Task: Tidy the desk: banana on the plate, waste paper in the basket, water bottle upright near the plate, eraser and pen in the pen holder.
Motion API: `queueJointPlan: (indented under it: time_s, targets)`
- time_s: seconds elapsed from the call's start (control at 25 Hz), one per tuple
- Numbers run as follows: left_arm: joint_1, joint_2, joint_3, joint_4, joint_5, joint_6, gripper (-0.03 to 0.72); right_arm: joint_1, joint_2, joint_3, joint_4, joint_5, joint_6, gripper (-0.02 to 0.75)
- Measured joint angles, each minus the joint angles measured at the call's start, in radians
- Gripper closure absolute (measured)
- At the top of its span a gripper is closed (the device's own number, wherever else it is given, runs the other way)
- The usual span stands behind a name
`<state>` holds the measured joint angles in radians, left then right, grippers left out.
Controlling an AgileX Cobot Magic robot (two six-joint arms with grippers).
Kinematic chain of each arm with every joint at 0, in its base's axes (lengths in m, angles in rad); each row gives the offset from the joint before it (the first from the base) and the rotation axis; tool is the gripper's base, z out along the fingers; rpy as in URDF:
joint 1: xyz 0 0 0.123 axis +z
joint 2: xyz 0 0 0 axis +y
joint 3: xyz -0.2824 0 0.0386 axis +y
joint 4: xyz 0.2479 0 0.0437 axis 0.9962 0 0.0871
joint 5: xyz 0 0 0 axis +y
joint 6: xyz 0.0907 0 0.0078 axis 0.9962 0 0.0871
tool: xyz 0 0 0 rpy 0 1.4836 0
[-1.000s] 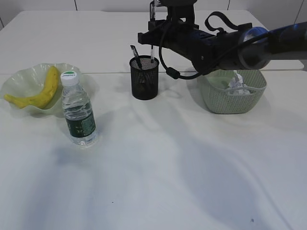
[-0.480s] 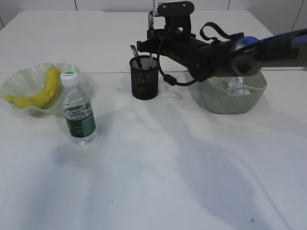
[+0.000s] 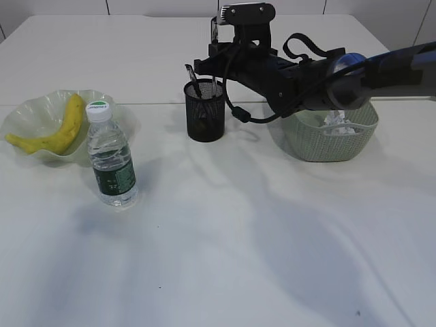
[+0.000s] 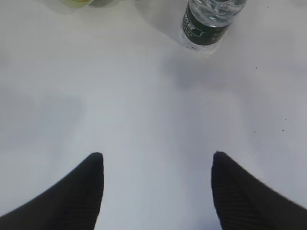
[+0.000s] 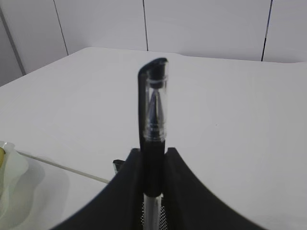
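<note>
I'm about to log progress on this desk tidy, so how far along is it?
Mostly done: banana on the plate, water bottle upright beside it, waste paper in the basket. In hand: the right gripper has its jaws around the pen, lowered into the pen holder. Left: release it. The eraser isn't visible.

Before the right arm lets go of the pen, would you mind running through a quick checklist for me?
1. Pen between the right gripper fingers: ok, upright.
2. Pen over the pen holder: ok, lower end inside.
3. Eraser in holder: cannot tell through the mesh.
4. Banana on the plate: ok.
5. Water bottle upright near plate: ok.
6. Waste paper in the basket: ok.
</note>
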<state>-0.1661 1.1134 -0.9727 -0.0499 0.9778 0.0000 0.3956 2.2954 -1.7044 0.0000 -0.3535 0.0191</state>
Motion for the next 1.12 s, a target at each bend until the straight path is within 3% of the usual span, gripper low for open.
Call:
queueJointPlan:
  time_s: [0.32,0.68,1.12]
  targets:
    - [0.000,0.000,0.000,0.000,0.000,0.000,0.193,0.000,0.000,0.000,0.000,0.000,0.000,0.517]
    - [0.000,0.000,0.000,0.000,0.000,0.000,0.193,0.000,0.000,0.000,0.000,0.015,0.000,0.501]
    - [0.000,0.000,0.000,0.000,0.000,0.000,0.193,0.000,-0.115,-0.002,-0.026,0.340,0.000,0.500]
